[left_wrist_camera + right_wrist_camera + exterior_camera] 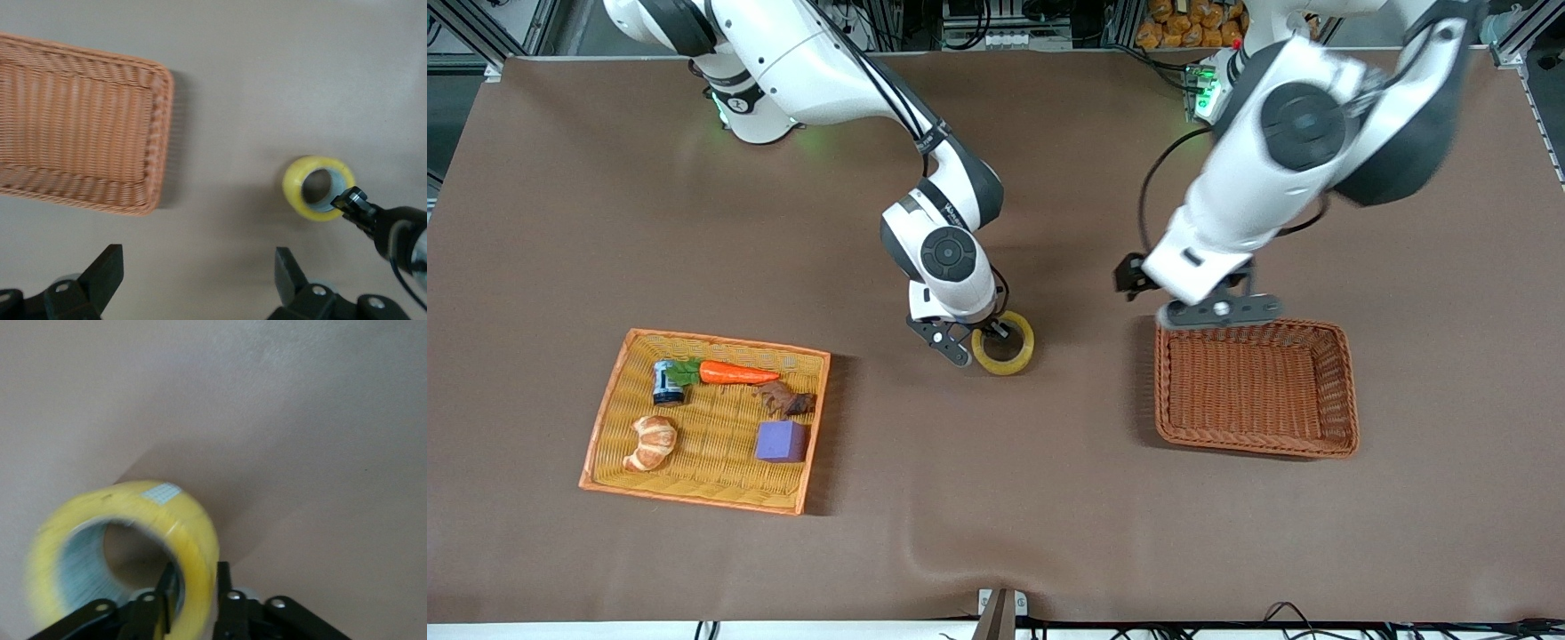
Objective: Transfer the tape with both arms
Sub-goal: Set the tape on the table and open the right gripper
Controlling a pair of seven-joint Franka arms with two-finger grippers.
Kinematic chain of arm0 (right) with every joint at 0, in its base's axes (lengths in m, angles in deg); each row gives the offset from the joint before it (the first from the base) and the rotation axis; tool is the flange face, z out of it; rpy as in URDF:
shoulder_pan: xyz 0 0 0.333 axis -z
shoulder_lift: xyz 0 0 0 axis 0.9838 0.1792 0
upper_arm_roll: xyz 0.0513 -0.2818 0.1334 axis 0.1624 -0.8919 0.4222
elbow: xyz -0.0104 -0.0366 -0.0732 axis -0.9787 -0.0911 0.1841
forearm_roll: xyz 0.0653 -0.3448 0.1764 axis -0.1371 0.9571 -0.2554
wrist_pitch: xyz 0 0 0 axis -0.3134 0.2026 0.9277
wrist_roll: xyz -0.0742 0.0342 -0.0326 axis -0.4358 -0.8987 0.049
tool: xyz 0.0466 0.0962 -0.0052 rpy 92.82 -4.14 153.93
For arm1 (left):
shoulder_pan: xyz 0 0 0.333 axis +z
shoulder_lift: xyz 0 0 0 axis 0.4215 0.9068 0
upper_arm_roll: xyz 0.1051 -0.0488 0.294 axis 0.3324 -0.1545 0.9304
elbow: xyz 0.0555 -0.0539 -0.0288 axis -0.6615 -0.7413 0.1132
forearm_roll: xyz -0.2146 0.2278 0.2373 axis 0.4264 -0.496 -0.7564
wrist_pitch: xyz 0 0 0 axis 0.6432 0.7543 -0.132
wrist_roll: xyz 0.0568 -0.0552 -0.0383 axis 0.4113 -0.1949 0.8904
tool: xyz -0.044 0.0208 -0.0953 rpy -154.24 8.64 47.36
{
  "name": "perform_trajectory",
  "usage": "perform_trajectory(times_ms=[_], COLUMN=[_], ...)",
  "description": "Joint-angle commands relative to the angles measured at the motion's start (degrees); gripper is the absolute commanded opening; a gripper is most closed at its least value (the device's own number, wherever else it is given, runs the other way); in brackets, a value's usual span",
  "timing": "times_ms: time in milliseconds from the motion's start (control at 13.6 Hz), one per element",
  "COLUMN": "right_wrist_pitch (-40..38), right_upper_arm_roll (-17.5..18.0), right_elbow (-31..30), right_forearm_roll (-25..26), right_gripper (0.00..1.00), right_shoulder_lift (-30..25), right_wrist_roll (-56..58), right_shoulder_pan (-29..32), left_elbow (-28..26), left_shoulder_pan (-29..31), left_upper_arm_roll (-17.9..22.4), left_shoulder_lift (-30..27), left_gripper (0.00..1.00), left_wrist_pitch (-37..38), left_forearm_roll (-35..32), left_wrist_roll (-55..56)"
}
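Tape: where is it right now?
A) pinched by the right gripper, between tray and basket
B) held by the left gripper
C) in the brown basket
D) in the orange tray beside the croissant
A: the right gripper has one finger inside the ring and one outside, clamping the tape's wall.

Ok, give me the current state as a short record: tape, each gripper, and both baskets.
tape: yellow roll on the table, between the two baskets, pinched through its wall
right gripper: shut on the tape, one finger inside the hole, one outside
left gripper: open, holding nothing, over the table by the brown basket's edge
brown basket: toward the left arm's end, nothing in it
orange basket: toward the right arm's end, holds carrot, croissant, purple cube, can
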Motion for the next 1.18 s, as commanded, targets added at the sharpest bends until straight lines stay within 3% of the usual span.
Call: perform_trajectory(times_ms=[0,220,588,808,1102], right_wrist_pitch=[-0.8,-10.0,-25.9,-28.3,-29.7], right_upper_arm_roll=[-0.5,-0.7,-0.7,-0.8,-0.8], right_elbow=[0.8,0.8,-0.1,-5.6,-10.7], right_forearm_roll=[-0.6,-0.8,-0.9,-0.6,6.0], right_gripper=[1.00,1.00,1.00,1.00,1.00], right_shoulder_lift=[-1.3,-5.4,-13.5,-21.2,-33.1], right_wrist_roll=[-0.6,12.4,44.3,67.7,76.1], right_shoulder_pan=[0.8,5.5,21.9,32.1,35.1], left_elbow=[0.8,0.8,0.9,0.6,-0.1], left_shoulder_pan=[-1.0,-1.8,-8.9,-10.6,-12.0], left_upper_arm_roll=[0.4,0.3,0.6,0.8,0.7], left_shoulder_lift=[4.5,9.0,17.6,19.7,22.9], left_gripper=[1.00,1.00,1.00,1.00,1.00], left_wrist_pitch=[-4.1,-10.0,-20.9,-21.4,-22.3], left_forearm_roll=[-2.4,-2.4,-3.3,-7.5,-9.0], left_wrist_roll=[2.2,2.3,9.4,12.3,15.2])
